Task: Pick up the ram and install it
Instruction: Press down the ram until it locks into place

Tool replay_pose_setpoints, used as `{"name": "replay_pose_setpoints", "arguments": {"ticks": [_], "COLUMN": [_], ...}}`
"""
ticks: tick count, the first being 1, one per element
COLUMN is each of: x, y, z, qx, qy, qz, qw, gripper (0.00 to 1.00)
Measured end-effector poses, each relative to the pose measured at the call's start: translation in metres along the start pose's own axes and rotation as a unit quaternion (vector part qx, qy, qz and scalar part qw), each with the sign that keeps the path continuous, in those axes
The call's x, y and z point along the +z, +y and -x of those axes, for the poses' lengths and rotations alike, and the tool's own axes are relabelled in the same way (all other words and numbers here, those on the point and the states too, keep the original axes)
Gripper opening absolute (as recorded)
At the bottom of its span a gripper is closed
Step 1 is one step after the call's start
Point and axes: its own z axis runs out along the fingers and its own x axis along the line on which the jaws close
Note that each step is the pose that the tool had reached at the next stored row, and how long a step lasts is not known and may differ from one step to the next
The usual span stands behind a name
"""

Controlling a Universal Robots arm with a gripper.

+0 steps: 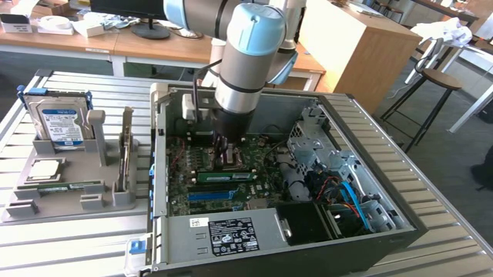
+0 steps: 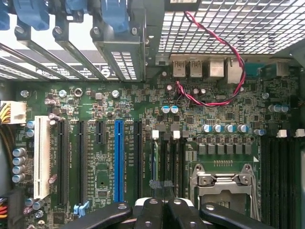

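Presently, item one: gripper (image 2: 162, 210), fingers pressed together above the motherboard (image 2: 143, 143), nothing visibly pinched, hanging just over the memory slots beside the CPU socket (image 2: 221, 183). Item two: ram (image 1: 226, 175), green stick seated edge-up in a slot, just beside the gripper; pressing it home well likely wants even, straight-down force along its top edge.

Arm (image 1: 245, 69) reaching straight down, hand (image 1: 230, 156) pointing downward, its fingers (image 2: 151, 215) closed together
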Motion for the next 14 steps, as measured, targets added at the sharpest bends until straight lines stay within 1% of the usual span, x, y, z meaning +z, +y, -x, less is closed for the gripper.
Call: {"name": "replay_pose_setpoints", "arguments": {"ticks": [6, 14], "x": [0.0004, 0.0056], "y": [0.0, -0.0002], "z": [0.0, -0.0002], "qx": [0.0, 0.0], "qy": [0.0, 0.0001], "qz": [0.0, 0.0], "qw": [1.0, 1.0], "gripper": [0.1, 0.1]}}
